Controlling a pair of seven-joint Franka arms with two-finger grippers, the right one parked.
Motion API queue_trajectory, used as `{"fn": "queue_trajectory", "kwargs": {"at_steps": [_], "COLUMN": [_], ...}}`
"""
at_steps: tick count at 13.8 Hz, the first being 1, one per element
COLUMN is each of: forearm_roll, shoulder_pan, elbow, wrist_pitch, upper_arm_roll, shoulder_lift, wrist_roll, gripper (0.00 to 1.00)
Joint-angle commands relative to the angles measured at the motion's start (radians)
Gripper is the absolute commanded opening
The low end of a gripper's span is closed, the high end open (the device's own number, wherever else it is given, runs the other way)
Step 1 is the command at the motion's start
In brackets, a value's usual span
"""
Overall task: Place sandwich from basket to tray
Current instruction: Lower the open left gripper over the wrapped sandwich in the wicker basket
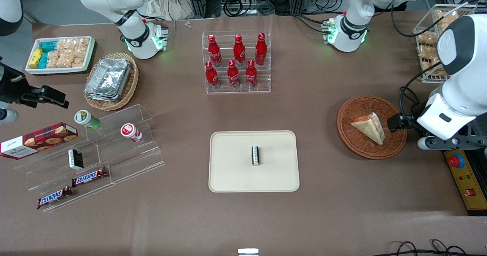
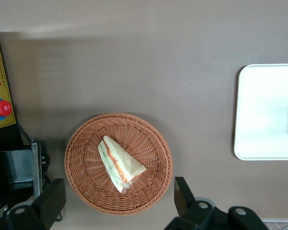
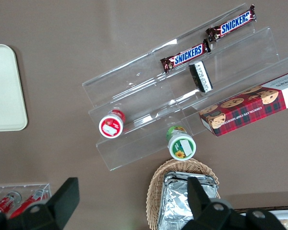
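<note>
One brown table [image 1: 327, 210] carries basket [image 1: 352, 134], tray [image 1: 228, 172]; gripper [image 2: 117, 203] above basket.

The sandwich [image 1: 370, 127] is lying in the basket [image 1: 354, 142], which is sitting on the counter [image 1: 323, 210] toward the working arm's end. The gripper [image 2: 117, 203] is hanging above the basket, its jaws standing wide apart. The tray [image 1: 232, 176] is lying apart from the basket, toward the middle of the counter, and a small box [image 1: 255, 156] is standing on it.
</note>
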Motion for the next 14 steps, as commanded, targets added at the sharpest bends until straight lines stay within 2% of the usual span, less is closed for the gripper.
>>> {"fn": "queue_trajectory", "kwargs": {"at_steps": [1,7,11,14], "forearm_roll": [0.008,0.008,0.006,0.011], "shoulder_pan": [0.003,0.003,0.003,0.003], "elbow": [0.026,0.006,-0.116,-0.257], "wrist_pitch": [-0.024,-0.03,-0.01,0.102], "upper_arm_roll": [0.002,0.003,0.005,0.006], "shoulder_lift": [0.015,0.026,0.012,-0.014], "wrist_roll": [0.012,-0.009,-0.32,-0.426], "gripper": [1.0,1.0,0.99,0.99]}}
